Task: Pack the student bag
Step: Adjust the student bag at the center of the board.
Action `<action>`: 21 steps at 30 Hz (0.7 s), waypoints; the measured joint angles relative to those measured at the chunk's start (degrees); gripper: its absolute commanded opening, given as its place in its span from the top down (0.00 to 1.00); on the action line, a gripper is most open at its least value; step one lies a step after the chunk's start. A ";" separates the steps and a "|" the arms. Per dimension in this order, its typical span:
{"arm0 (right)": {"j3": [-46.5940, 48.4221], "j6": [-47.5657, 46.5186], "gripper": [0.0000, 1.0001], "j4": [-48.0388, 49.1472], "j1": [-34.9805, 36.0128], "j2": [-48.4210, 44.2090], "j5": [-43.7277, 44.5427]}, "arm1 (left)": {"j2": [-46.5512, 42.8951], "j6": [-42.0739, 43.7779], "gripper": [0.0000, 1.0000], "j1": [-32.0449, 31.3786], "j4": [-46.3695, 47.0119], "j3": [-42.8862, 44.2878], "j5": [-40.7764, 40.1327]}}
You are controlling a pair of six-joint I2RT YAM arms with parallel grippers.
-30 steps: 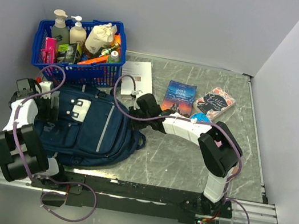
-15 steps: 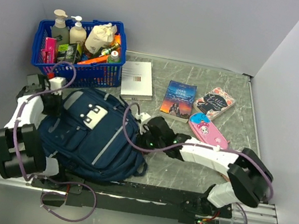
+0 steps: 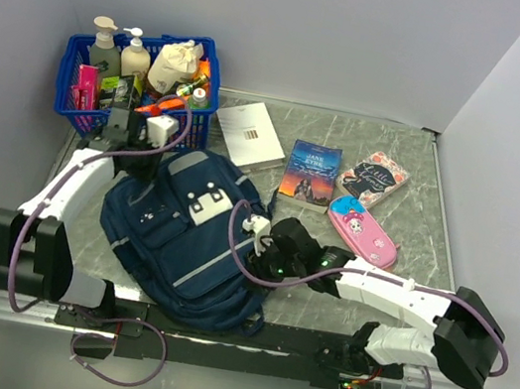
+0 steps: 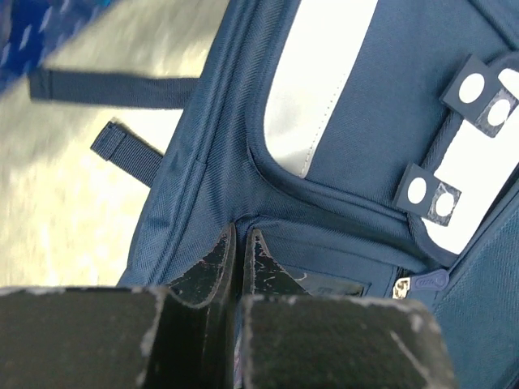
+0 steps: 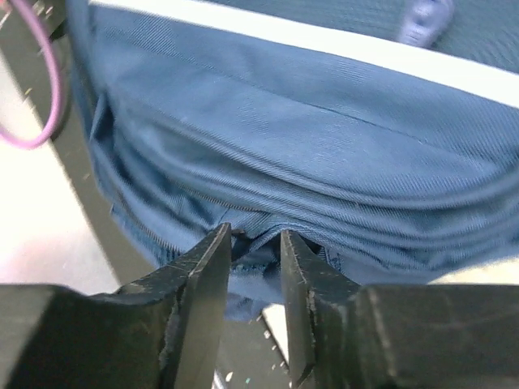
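The big navy blue cloth backpack (image 3: 181, 241) looks floppy; pinch folds. The left gripper (image 4: 241, 239) nips its 11 o'clock edge; the right gripper (image 5: 255, 239) is half-open at 3 o'clock.

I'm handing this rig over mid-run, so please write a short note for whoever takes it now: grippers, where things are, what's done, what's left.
Left gripper: shut, pinching the student bag at its far end, by the blue basket.
Right gripper: partly open, with a fold of the bag's near-right edge between its fingers.
The bag lies front up; no opening shows.
Done: nothing visibly packed.
Left: the white book, Jane Eyre book, third book and pink pencil case lie on the table, likely to be packed.
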 measured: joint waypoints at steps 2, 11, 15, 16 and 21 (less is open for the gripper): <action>0.00 -0.33 0.50 -1.29 0.37 -1.16 -1.20 | 1.90 -0.09 0.99 -2.51 0.68 1.92 -0.09; 0.33 -2.82 0.22 -1.66 1.14 -9.75 6.51 | 8.90 1.20 0.20 -8.15 1.55 9.86 -1.07; 0.83 -3.34 0.22 1.66 -2.12 -9.01 15.76 | 9.97 2.60 0.01 -8.04 2.60 11.08 -2.45; 1.99 -2.71 0.22 1.77 -4.61 -7.30 16.68 | 9.92 3.17 0.00 -8.04 2.64 11.15 -2.51; 8.76 2.23 0.24 4.72 -15.43 3.89 19.43 | 9.77 3.76 0.01 -9.01 0.57 13.09 -1.20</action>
